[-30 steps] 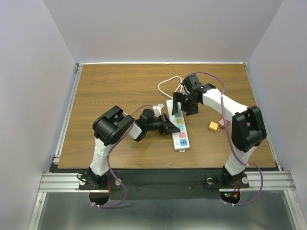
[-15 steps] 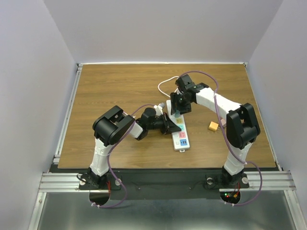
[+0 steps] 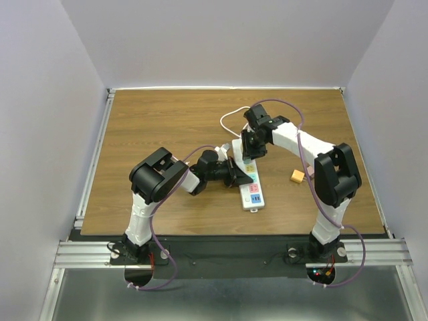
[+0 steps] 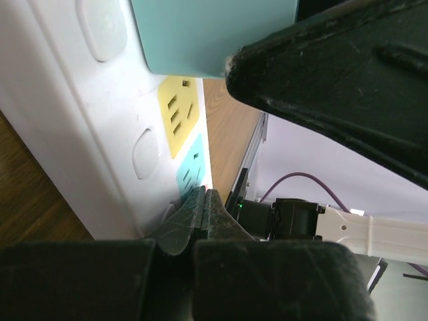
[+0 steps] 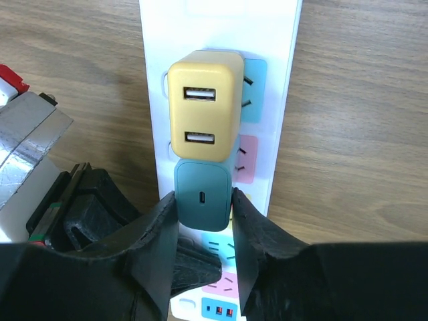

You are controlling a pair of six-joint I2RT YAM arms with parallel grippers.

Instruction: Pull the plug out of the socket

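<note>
The socket [image 5: 221,20] is a long white strip with coloured outlets lying on the wooden table; it also shows in the top view [image 3: 253,195]. A teal plug [image 5: 202,194] sits in it, just below a yellow USB plug [image 5: 204,103]. My right gripper [image 5: 202,202] comes down from above, and its two fingers press the teal plug's left and right sides. My left gripper [image 4: 204,195] is shut with nothing in it, its tips resting on the socket [image 4: 100,154] near the light-blue outlet, right beside the teal plug [image 4: 214,33].
The socket's white cord [image 3: 227,119] loops toward the back of the table. A small orange block [image 3: 297,176] lies to the right of the strip. The left arm's wrist, with silver tape [image 5: 27,127], sits close to the left of the strip.
My right gripper has come down over the strip and its fingers have closed from wide apart onto the teal plug. The left gripper has stayed shut on the strip.
</note>
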